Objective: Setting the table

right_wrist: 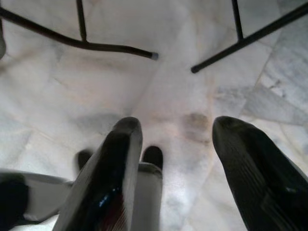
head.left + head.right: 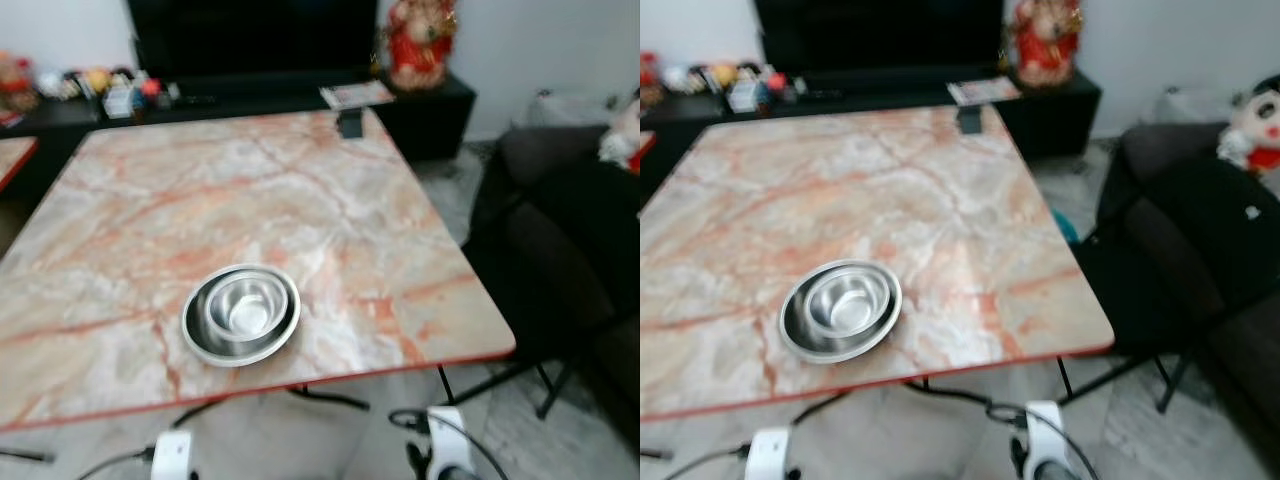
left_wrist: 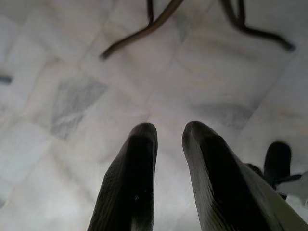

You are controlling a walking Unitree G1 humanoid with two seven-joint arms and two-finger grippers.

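Two nested steel bowls (image 2: 241, 313) sit close to the near edge of the marble table (image 2: 330, 200). Both grippers hang empty over the floor, left gripper (image 3: 166, 144) fingers slightly apart, right gripper (image 1: 178, 144) wide apart. A careless reach could knock the bowls off that edge.

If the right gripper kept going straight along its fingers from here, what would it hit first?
Most likely the pale marble floor. The right gripper hangs open, pointing down at bare tile, and the black table legs lie farther out, off that line, though depth is hard to judge.
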